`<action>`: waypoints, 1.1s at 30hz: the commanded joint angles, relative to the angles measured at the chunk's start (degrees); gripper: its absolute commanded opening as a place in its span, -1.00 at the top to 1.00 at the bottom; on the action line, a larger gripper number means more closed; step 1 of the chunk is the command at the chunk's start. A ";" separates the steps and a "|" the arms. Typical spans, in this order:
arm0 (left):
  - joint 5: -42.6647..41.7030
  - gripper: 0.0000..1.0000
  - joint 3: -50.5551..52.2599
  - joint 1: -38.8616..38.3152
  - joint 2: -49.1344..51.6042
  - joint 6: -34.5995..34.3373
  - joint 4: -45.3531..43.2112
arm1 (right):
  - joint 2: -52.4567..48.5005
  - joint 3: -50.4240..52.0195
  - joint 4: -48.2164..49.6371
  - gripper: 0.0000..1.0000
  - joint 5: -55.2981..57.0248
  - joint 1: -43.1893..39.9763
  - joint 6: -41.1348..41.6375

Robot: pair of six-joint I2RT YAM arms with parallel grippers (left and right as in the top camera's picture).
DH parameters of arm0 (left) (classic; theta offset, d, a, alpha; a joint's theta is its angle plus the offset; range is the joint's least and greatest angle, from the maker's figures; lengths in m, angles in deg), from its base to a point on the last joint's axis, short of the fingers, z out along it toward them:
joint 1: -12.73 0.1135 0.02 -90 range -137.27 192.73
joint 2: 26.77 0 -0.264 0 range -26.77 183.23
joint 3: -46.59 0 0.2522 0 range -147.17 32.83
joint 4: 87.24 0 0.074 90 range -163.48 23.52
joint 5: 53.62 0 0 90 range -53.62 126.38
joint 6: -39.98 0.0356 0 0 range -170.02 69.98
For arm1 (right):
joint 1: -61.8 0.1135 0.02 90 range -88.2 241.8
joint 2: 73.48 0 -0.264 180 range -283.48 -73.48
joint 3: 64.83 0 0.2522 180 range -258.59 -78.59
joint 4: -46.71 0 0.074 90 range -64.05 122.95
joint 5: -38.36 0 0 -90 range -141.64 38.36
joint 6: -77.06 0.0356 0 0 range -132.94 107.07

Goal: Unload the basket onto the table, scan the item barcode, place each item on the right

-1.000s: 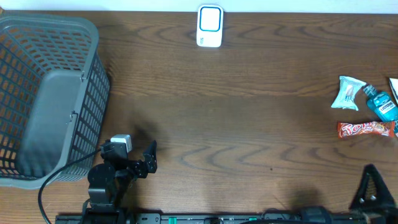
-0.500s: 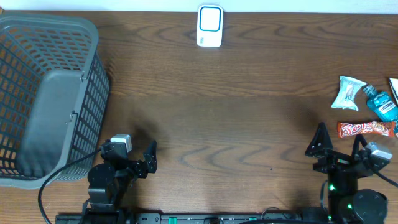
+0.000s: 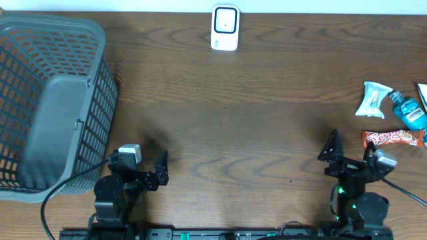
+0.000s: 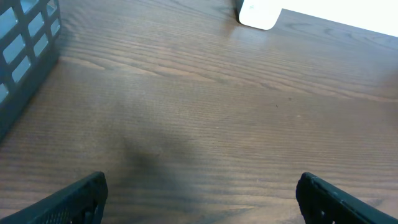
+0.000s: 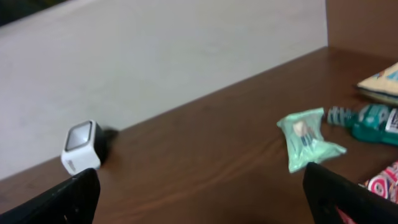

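Two arms, both low at the near edge of the wooden table (image 3: 253, 120), dark grain running left to right. One basket (image 3: 100, 100) sits on the left: grey plastic, open grid walls, rounded rim. One scanner (image 3: 225, 28) stands at the far edge, middle: a small white box with rounded corners and a blue-framed face.

The goods are all over at the right edge, and I count four: a pale green sachet (image 3: 372, 99) with crimped ends, a teal mouthwash bottle (image 3: 408, 111) lying on its side, a glossy red snack bar (image 3: 393, 138), and a yellowish packet (image 5: 379, 84) cut off by the frame.

The left gripper (image 4: 199, 202) points to the far side beside the basket, black fingers spread wide, nothing between them. The right gripper (image 3: 350, 152) sits just left of the red snack bar, tilted up, jaws spread wide too, holding nothing.
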 commanded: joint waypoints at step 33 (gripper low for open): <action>-0.24 -0.93 0.37 -0.20 -0.24 -0.07 0.68 | 0.42 7.21 5.81 -0.99 -6.34 -0.22 -15.69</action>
